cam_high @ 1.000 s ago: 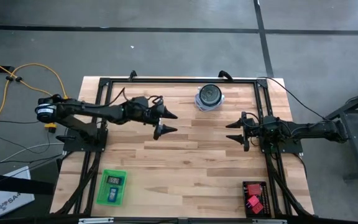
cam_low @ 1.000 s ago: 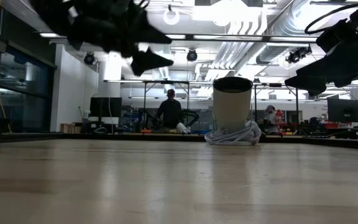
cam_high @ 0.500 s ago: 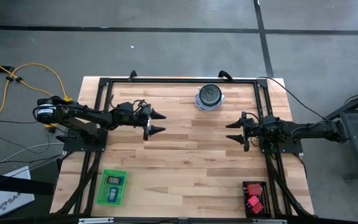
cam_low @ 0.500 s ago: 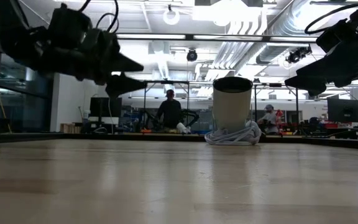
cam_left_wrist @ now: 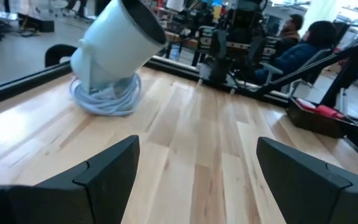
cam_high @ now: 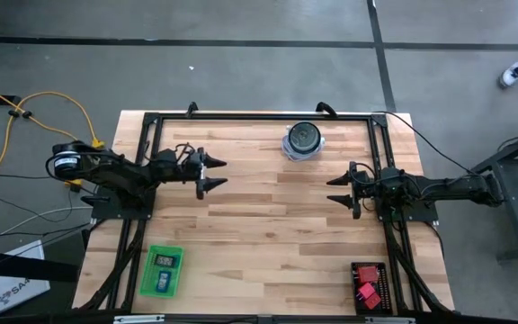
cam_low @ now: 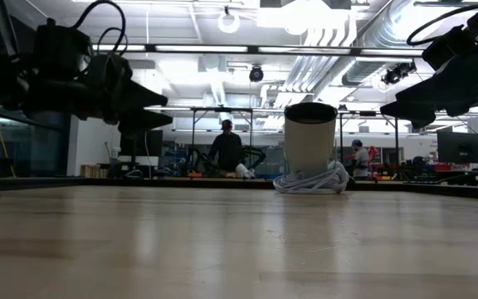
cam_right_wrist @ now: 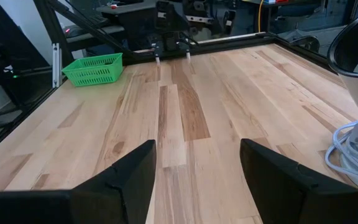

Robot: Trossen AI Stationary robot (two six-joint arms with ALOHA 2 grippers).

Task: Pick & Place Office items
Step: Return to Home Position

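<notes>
We see left gripper (cam_high: 216, 174) pulled back toward 9 o'clock, right gripper (cam_high: 331, 191) at 3, both jaws apart, empty. Red office items (cam_high: 365, 292) in black bin (cam_high: 368, 265) at 5 o'clock; we judge job done.

Pale wood planks with darker brown streaks across the table (cam_high: 268, 234), black frame (cam_high: 241, 115) round its edges. Bright green tray (cam_high: 145, 286) at the near left corner, with a black piece (cam_high: 165, 260) and a blue piece (cam_high: 163, 283). Black tray (cam_high: 354, 268) at the near right corner, with red blocks (cam_high: 364, 291). White round object (cam_high: 303, 140), dark top, at the far edge. Black left gripper (cam_high: 223, 173) and right gripper (cam_high: 331, 190).
</notes>
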